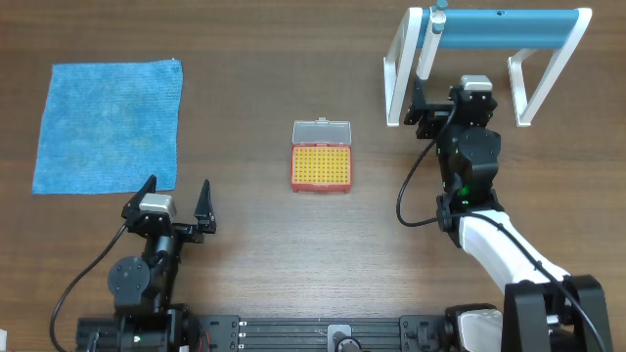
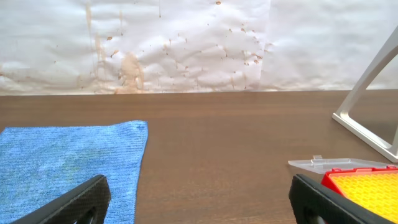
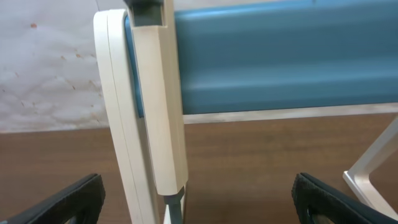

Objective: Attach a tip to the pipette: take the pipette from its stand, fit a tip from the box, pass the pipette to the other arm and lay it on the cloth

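Observation:
The white pipette hangs upright at the left end of the stand's blue bar, at the back right. In the right wrist view the pipette body is close ahead, beside the stand's white leg. My right gripper is open just in front of the pipette, its fingers wide apart and touching nothing. The tip box, orange with yellow tips and an open clear lid, sits mid-table. The blue cloth lies at the back left. My left gripper is open and holds nothing, near the front left.
The white stand frame has legs reaching toward the table's middle. A pale wall runs behind the table. Bare wood lies between the cloth and the tip box.

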Available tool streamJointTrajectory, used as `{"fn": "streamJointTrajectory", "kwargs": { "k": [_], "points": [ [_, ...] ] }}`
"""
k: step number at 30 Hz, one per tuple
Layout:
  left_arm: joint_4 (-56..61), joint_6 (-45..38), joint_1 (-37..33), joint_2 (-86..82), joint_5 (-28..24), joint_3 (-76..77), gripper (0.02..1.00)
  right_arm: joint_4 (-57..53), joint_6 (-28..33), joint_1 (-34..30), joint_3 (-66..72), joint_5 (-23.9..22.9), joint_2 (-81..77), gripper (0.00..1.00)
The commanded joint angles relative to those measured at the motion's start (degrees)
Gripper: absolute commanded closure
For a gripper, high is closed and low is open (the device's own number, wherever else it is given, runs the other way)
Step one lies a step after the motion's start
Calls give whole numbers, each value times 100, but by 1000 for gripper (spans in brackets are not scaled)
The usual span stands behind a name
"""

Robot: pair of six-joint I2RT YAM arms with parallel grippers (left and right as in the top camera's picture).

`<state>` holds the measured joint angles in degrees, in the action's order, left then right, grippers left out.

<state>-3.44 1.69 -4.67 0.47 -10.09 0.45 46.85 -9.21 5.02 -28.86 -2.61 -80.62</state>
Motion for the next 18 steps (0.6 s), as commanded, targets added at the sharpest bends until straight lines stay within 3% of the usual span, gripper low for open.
{"fn": "streamJointTrajectory", "kwargs": {
  "k": [1, 6, 18],
  "points": [
    [-26, -50, 24, -26, 44, -13, 91, 61, 708, 44, -457, 26, -446, 29],
    [-26, -50, 24, -26, 44, -13, 91, 63, 745, 17, -693, -278, -769, 25],
    [-26, -50, 24, -26, 44, -13, 88, 433, 741, -114, -874, -271, -1202, 23]
  ]
}}
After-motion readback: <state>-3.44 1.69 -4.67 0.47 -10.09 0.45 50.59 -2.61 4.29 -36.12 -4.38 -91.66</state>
